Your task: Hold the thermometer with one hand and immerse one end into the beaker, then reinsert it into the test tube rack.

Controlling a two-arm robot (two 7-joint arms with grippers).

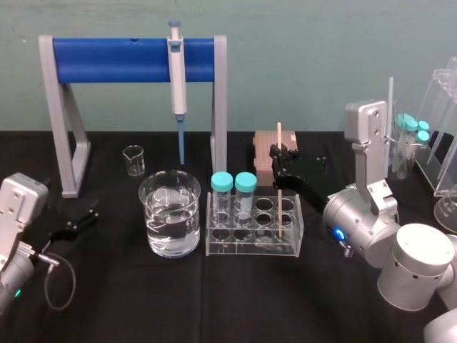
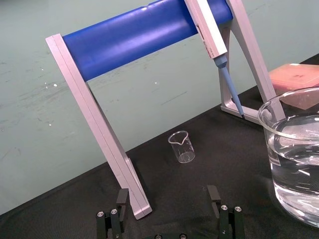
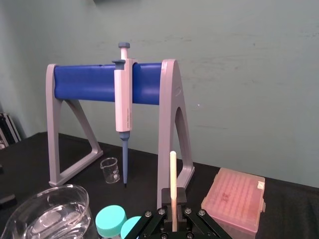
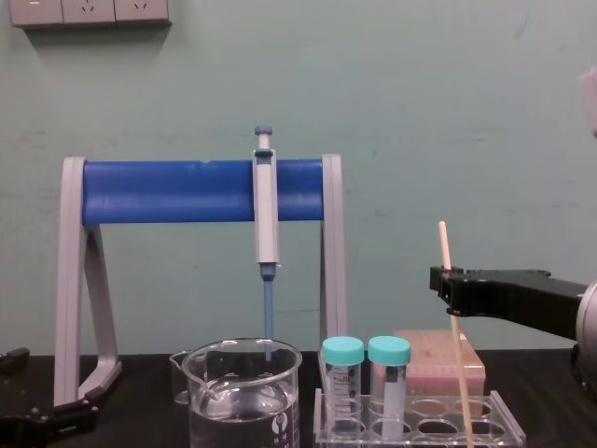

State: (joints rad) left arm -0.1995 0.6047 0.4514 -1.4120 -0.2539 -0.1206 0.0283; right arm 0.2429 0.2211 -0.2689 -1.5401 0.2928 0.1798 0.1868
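Teal wall (image 1: pixel 307 64) backs black table (image 1: pixel 214 300) holding the rack (image 1: pixel 250 247).

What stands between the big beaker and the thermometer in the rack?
In the head view, two teal-capped tubes stand in the test tube rack between the beaker and the thermometer, which the right gripper holds. The left gripper is parked.

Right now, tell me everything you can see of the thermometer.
The thermometer is a very thin, straight, cream rod, wood-like, with no markings I can make out. It stands nearly upright, its lower end in a hole toward the right end of the clear rack, its top well above the capped tubes. The right gripper is closed on its upper part.
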